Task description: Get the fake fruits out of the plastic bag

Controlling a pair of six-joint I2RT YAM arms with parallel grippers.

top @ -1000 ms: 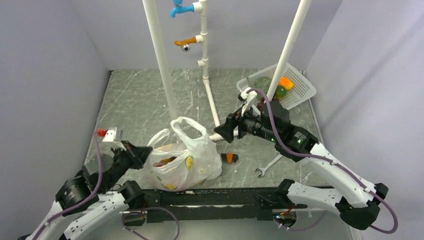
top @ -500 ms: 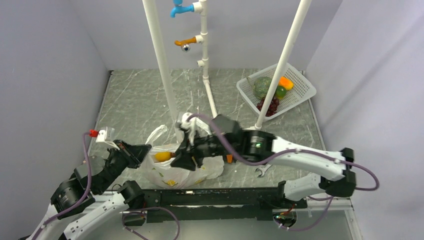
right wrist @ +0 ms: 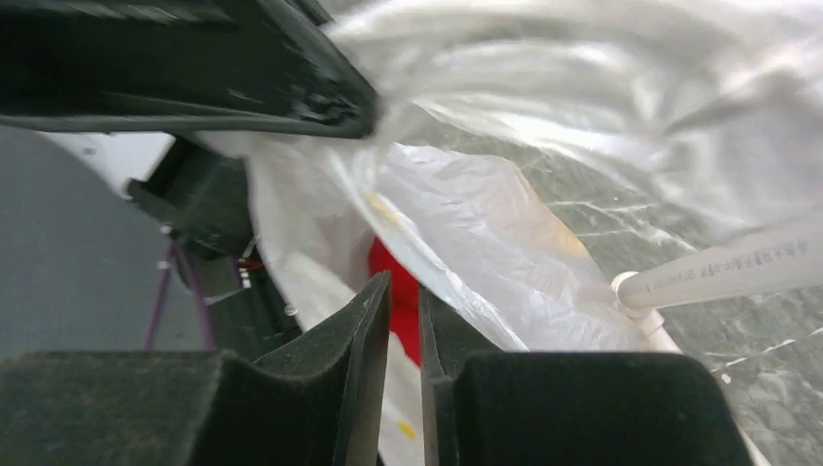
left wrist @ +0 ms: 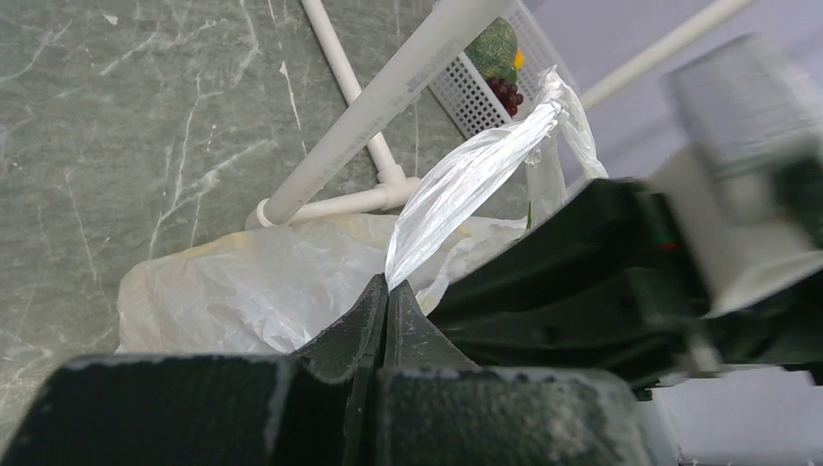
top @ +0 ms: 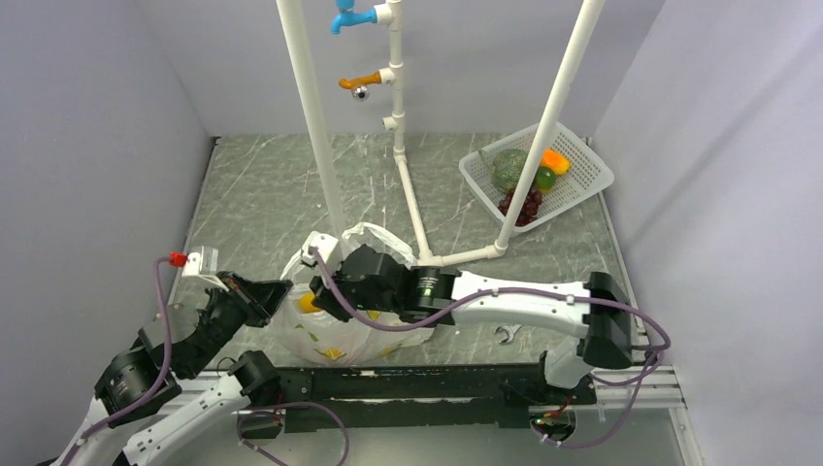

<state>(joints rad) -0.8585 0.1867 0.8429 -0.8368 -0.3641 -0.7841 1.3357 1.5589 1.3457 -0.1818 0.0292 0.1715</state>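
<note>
The plastic bag, white with lemon prints, lies at the near left of the table. My left gripper is shut on its stretched loop handle, pinching it at the tips. My right gripper reaches into the bag's mouth beside a yellow-orange fruit. In the right wrist view its jaws stand a narrow slit apart with nothing between them. A red fruit shows just beyond the tips inside the bag. Other fruits are hidden by the bag.
A white basket at the back right holds a green melon, dark grapes and an orange piece. White pipes rise right behind the bag. A wrench lies near the front edge.
My right arm swung from near the basket leftward to the bag, pushed its gripper into the mouth, and its jaws narrowed from wide to a slit. The left gripper kept its hold on the handle.
</note>
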